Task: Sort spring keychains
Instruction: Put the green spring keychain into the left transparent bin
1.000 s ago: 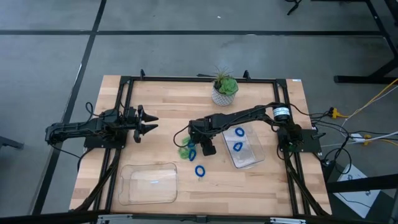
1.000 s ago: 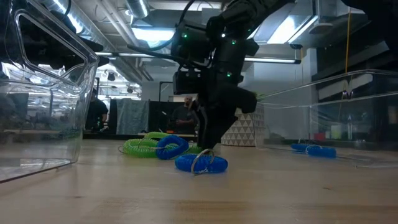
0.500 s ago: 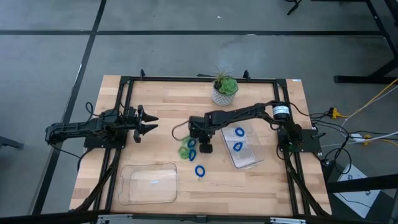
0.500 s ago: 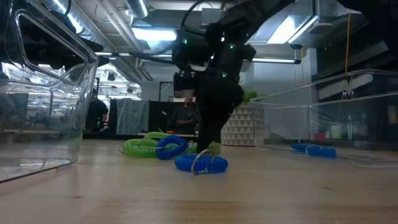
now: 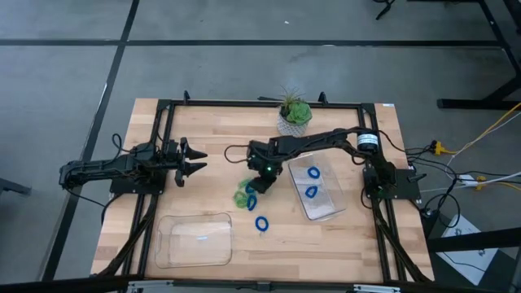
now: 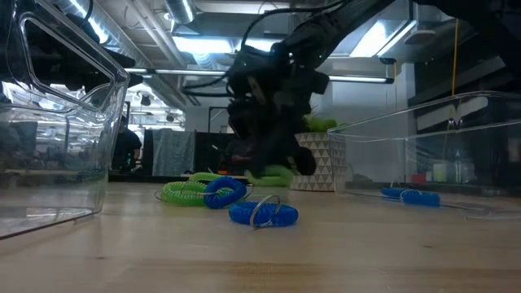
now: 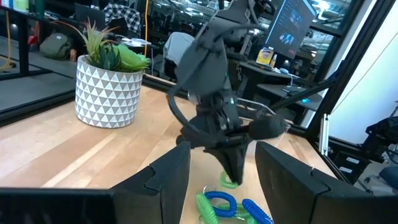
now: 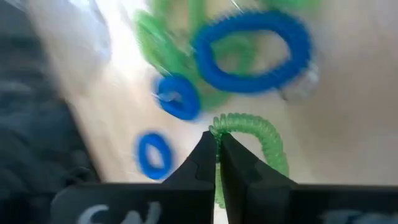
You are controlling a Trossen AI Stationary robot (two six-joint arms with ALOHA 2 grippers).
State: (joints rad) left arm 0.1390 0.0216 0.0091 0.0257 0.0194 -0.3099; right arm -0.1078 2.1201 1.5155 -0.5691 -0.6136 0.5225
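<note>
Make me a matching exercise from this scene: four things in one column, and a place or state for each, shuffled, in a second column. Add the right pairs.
Things
1. right hand
2. left hand
3. two blue keychains
4. potted plant

Places or states
A. lying in the clear tray on the right
B. open, waiting over the table's left side
C. standing at the table's far edge
D. shut on a green keychain, lifted above the pile

Pairs: 1-D, 2-B, 3-A, 4-C
</note>
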